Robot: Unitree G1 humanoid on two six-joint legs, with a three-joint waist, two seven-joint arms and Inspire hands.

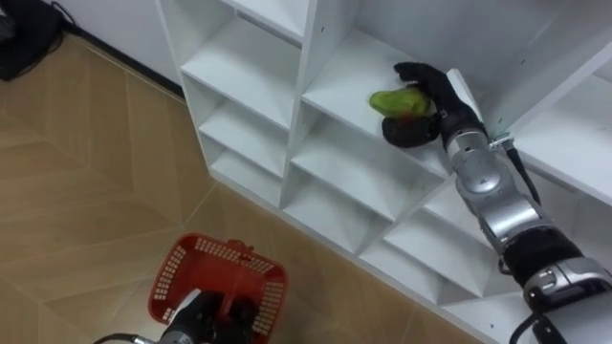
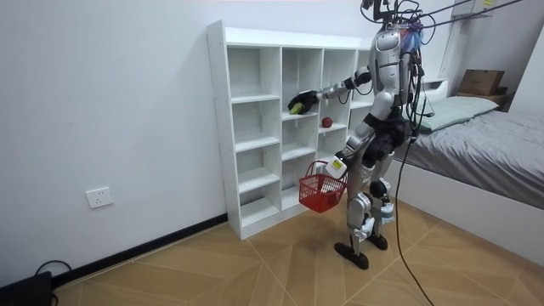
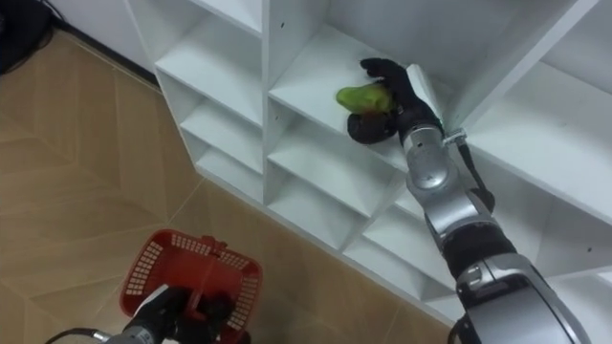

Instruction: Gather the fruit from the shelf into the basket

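Observation:
A green fruit [image 1: 392, 99] [image 3: 359, 96] [image 2: 295, 108] lies on a middle shelf of the white closet [image 1: 316, 91] [image 2: 223, 127]. My right hand [image 1: 421, 107] [image 3: 385, 100] [image 2: 303, 102] reaches into that compartment, its fingers still wide open around the fruit. My left hand [image 1: 206, 318] [image 3: 177, 315] is low at my side, shut on the handle of a red basket [image 1: 215, 272] [image 3: 186, 272] [image 2: 321, 193]. A red fruit [image 2: 325, 122] sits on the shelf one compartment to the room view's right. I stand in front of the closet.
The closet's other compartments [image 1: 239, 124] hold nothing. Wooden floor [image 1: 86, 191] spreads to my left. A bed [image 2: 484, 144] stands behind me, at the room view's right. A dark object [image 1: 24, 38] lies by the wall.

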